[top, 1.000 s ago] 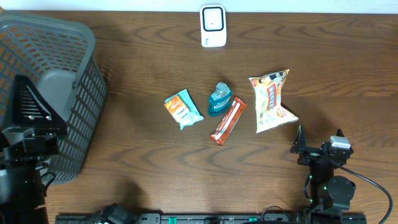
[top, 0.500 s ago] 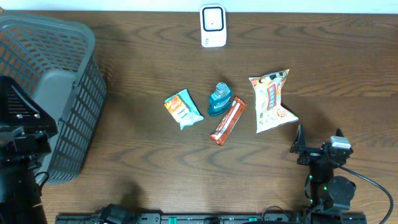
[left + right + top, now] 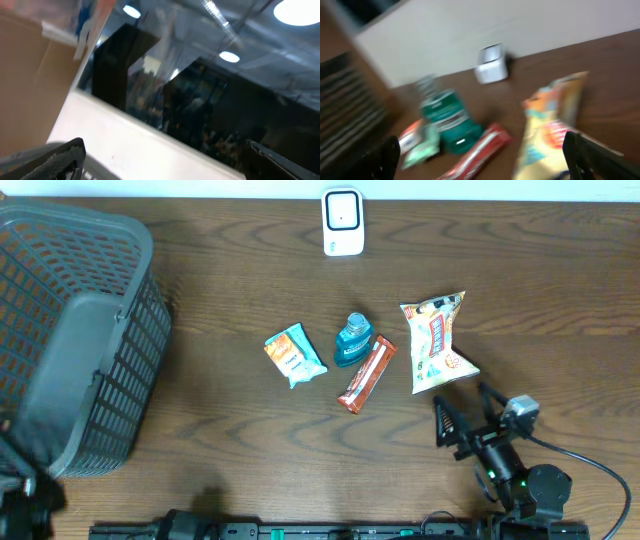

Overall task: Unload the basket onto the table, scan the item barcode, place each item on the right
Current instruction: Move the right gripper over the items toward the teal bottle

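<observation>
Chip bag (image 3: 437, 340), lettering unreadable, left end effector (image 3: 165, 150) apart, right end effector (image 3: 465, 412) apart

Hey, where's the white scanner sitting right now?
In the overhead view the white scanner stands at the far edge of the table, near the middle, straight beyond the teal bottle and apart from it.

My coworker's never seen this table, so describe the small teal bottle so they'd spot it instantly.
From the white scanner at the far edge of the table, come toward the robot to the snack cluster. The teal bottle sits mid-cluster, next to the red-brown bar. It alone is a capped bottle; its neighbours are soft packets.
</observation>
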Controlling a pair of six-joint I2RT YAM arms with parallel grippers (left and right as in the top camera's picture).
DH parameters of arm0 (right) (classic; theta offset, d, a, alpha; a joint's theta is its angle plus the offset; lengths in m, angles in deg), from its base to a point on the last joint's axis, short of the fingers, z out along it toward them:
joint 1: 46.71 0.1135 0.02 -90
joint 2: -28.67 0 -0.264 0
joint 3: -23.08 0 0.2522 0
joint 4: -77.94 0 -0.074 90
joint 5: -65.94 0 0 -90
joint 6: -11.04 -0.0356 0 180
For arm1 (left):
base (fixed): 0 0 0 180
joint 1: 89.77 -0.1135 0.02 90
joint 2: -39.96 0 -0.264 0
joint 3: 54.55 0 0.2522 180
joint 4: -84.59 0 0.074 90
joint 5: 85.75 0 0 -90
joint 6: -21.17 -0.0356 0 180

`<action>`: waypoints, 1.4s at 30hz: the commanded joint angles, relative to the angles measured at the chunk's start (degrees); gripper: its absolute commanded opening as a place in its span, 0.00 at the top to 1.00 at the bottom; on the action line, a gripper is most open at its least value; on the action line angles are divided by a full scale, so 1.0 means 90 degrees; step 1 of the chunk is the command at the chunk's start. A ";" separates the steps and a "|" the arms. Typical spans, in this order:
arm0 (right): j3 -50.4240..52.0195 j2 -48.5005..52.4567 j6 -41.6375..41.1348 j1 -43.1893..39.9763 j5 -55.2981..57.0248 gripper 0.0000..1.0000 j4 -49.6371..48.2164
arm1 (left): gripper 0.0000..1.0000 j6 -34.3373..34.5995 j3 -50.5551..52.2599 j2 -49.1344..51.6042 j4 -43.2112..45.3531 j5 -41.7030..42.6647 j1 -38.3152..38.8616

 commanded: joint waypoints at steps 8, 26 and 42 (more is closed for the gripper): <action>0.0007 -0.0007 -0.0828 0.0007 -0.2582 0.01 -0.0338 | 0.02 -0.0204 -0.0083 -0.1562 -0.0066 0.2654 -0.1013; -0.0216 0.0391 -0.3536 -0.0002 -0.1831 0.01 -0.2016 | 0.02 -0.0362 -0.0733 -0.2929 -0.0617 0.3053 -0.1428; -0.4787 0.4184 -0.2186 0.0952 0.1413 0.01 0.2552 | 0.02 -0.0362 -0.0733 -0.2929 -0.0685 0.3053 -0.1428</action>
